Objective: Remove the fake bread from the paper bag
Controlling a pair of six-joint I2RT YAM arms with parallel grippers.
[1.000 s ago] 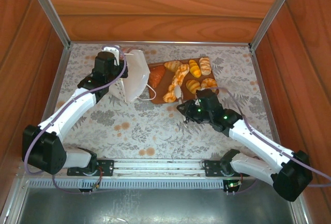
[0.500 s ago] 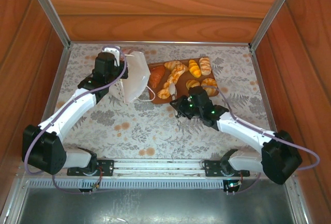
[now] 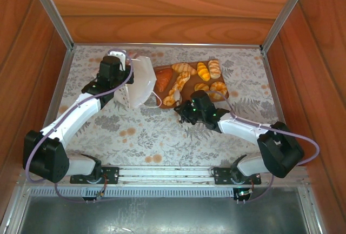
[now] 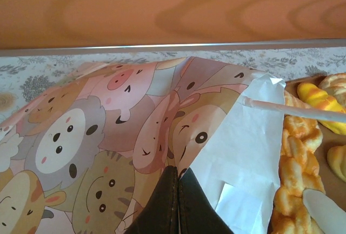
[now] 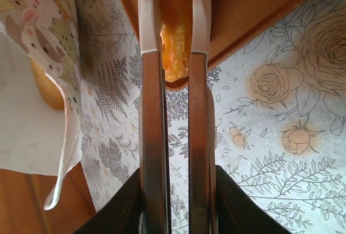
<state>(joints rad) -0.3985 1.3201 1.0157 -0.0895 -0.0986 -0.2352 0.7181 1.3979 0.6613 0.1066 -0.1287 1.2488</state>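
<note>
Fake bread on board — paper bag adj.

A lab-style robot test cell: wood-panel walls box a floral-cloth tabletop, aluminium posts frame it, a mounting rail at 6 o'clock.

Both arms share 1 build: long white shells joined by chunky black housings. The left arm shows in the left half of the overhead picture, the right arm in the lower right. A thin lilac cable loops along each. Small green lights glow on the right arm's black wrist. Black base plates sit on a silver rail at the bottom. The left end effector has dark matte fingers; the right end effector has dark fingers too, holding tongs with 2 long, flat arms and white tips.
</note>
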